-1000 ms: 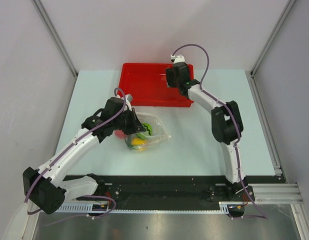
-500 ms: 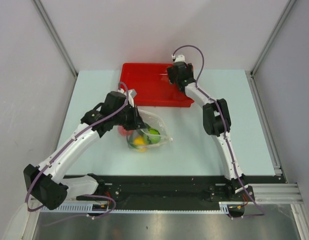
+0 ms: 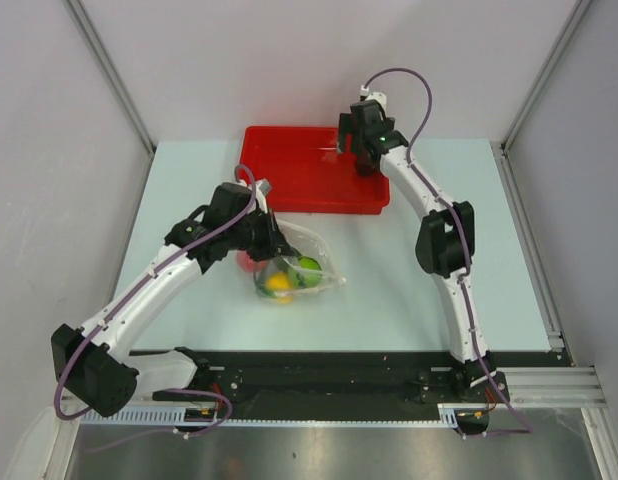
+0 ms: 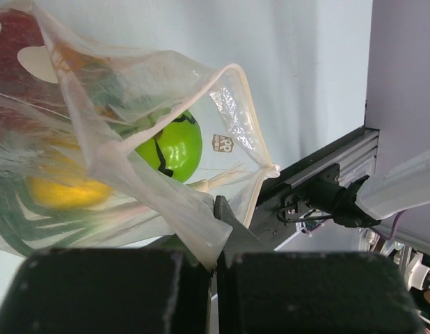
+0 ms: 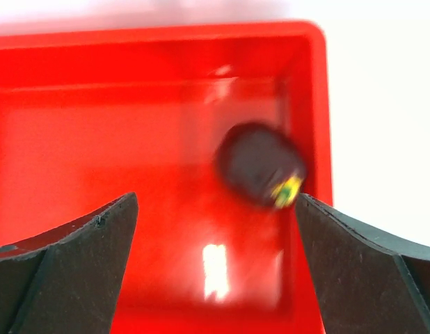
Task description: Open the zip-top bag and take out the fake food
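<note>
Nearest, my left gripper [image 4: 218, 240] is clamped shut on a thin fold of the zip-top bag [image 4: 222, 104], just left of the tabletop's middle, with the green ball [image 4: 174, 146] and yellow one [image 4: 62, 191] inside. That slick pinch could slip, and the mouth would sag closed. At the far edge my right gripper [image 5: 216, 209] gapes wide and empty over the red tray [image 5: 97, 139]. The blurred maroon piece [image 5: 260, 163] may bounce out.

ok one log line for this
left gripper shut on zip-top bag; right gripper open over red tray; dark maroon toy blurred below; green ball, yellow ball bagged
</note>
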`<action>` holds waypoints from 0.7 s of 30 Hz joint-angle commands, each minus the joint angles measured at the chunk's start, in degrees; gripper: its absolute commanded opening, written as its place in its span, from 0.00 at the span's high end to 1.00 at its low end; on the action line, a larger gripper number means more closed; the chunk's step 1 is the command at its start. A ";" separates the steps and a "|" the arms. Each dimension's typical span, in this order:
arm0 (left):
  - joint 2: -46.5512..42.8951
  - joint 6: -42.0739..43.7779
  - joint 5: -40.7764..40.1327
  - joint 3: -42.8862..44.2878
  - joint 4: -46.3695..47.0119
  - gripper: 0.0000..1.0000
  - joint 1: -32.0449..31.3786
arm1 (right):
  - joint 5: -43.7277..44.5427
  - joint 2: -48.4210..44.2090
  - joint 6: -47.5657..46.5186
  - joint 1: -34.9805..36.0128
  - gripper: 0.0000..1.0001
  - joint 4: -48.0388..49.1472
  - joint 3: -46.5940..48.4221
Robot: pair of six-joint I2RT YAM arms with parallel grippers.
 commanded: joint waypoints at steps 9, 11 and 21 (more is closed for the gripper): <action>-0.50 -1.67 4.35 -0.35 7.19 1.00 0.36 | -27.92 -31.11 7.09 10.02 0.12 -14.89 -22.66; 0.46 0.17 3.39 0.61 6.49 1.00 0.45 | -33.20 -34.20 8.06 10.37 0.29 -13.23 -27.86; 5.30 0.18 5.22 4.48 5.43 1.00 0.71 | -37.08 -46.17 4.64 18.63 0.52 -4.08 -52.75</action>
